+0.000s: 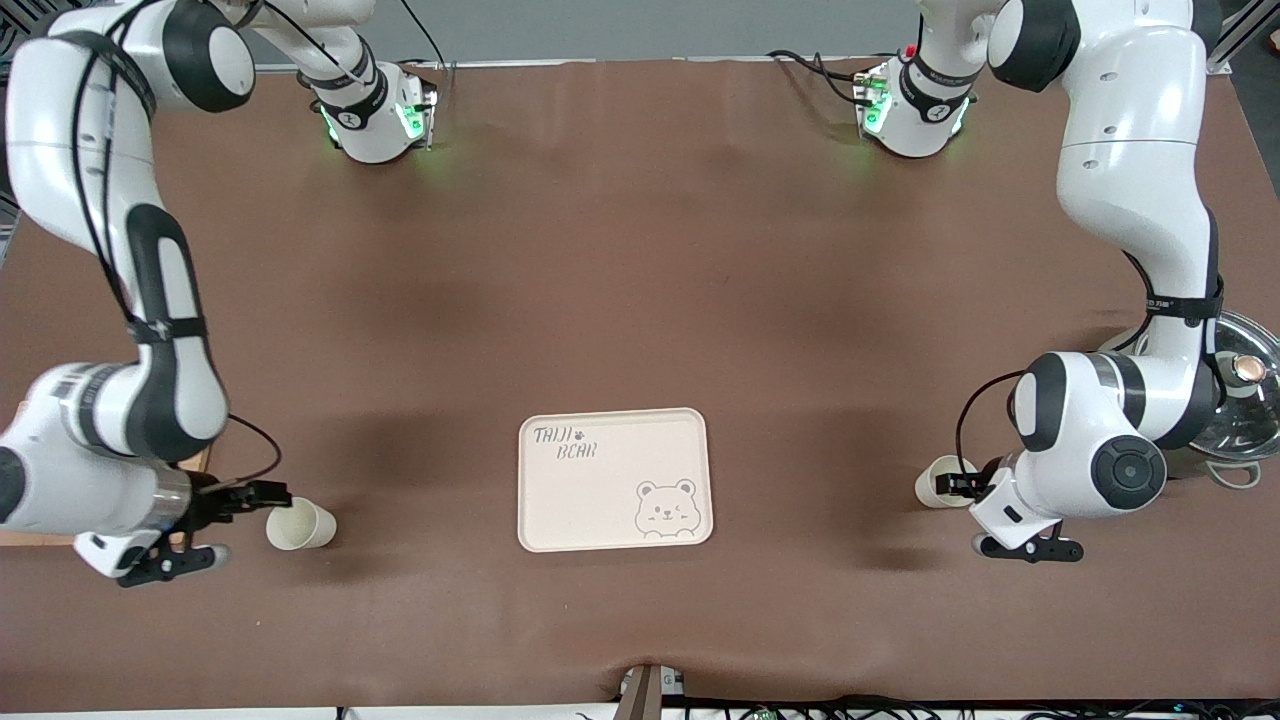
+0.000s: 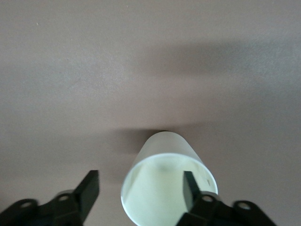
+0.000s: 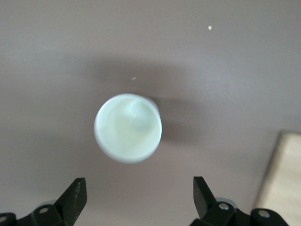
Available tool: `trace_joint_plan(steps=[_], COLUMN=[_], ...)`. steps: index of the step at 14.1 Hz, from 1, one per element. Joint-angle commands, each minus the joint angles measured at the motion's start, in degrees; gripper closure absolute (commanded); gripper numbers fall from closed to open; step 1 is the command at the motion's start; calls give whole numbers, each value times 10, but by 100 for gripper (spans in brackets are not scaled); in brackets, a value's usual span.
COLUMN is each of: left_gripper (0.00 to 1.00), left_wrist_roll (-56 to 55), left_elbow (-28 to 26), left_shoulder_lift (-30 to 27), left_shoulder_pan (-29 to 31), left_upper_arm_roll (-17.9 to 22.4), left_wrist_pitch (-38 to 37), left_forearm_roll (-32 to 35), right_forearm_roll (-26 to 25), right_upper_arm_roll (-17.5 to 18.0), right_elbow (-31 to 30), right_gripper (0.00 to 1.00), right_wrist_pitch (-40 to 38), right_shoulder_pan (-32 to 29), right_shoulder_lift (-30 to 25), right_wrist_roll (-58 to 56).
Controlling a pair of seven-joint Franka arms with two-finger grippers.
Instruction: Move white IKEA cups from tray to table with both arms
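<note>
Both white cups (image 1: 300,525) (image 1: 938,481) stood on the brown table (image 1: 640,300), beside the empty tray (image 1: 614,479). The left gripper (image 2: 141,190) and right gripper (image 3: 138,197) hung with fingers spread apart, gripping nothing.

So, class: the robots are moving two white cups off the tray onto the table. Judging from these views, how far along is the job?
Done: the tray is bare, and both cups stand on the table, one cup at the right arm's end, the other cup at the left arm's end. In hand: nothing; the right gripper and left gripper are open at their cups. Left: only drawing the arms away.
</note>
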Motion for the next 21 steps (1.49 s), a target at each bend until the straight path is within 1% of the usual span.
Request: trace_joint_plan(steps=[1, 2, 4, 5, 6, 7, 8, 10, 11, 13, 15, 16, 18, 19, 21], left_gripper=[0, 0, 0, 0, 0, 0, 0, 0, 0, 0, 0, 0, 0, 0, 0], left_wrist_roll=[23, 31, 30, 28, 27, 26, 27, 26, 26, 22, 20, 24, 20, 19, 18], left_elbow=[1, 2, 2, 1, 0, 0, 0, 0, 0, 0, 0, 0, -1, -1, -6], left_shoulder_lift=[-11, -19, -38, -57, -70, -84, -96, -121, -133, -160, -189, -202, -222, -233, -260], left_shoulder_pan=[6, 6, 6, 6, 5, 6, 10, 20, 20, 19, 18, 20, 20, 20, 21], left_upper_arm_roll=[-4, -4, -4, -4, -4, -3, -3, -3, -3, -4, -5, -6, -6, -6, -6], left_wrist_pitch=[1, 1, 0, -5, -14, -32, -51, -80, -94, -135, -168, -183, -224, -233, -251], left_forearm_roll=[10, 9, 11, 11, 9, 8, 8, 11, 11, 6, 8, 9, 8, 6, 3], right_forearm_roll=[-3, -4, -4, -3, -3, -2, -2, -2, -2, -3, -3, -3, -3, -3, -4], right_upper_arm_roll=[5, 5, 6, 6, 7, 7, 7, 6, 6, 8, 10, 11, 11, 10, 7], right_elbow=[-1, -5, -6, -8, -20, -48, -92, -160, -199, -297, -392, -412, -395, -383, -377], right_gripper=[0, 0, 0, 0, 0, 0, 0, 0, 0, 0, 0, 0, 0, 0, 0], right_wrist_pitch=[-97, -128, -197, -224, -244, -249, -242, -225, -212, -158, -77, -54, -50, -54, -55], right_shoulder_pan=[-7, -7, -5, -3, -1, 0, 0, -2, -4, 0, 0, 0, 2, 2, -6], right_shoulder_lift=[-101, -136, -182, -204, -228, -259, -300, -365, -397, -470, -529, -538, -534, -533, -529], right_wrist_roll=[23, 36, 74, 92, 101, 104, 105, 108, 128, 168, 175, 175, 175, 175, 168])
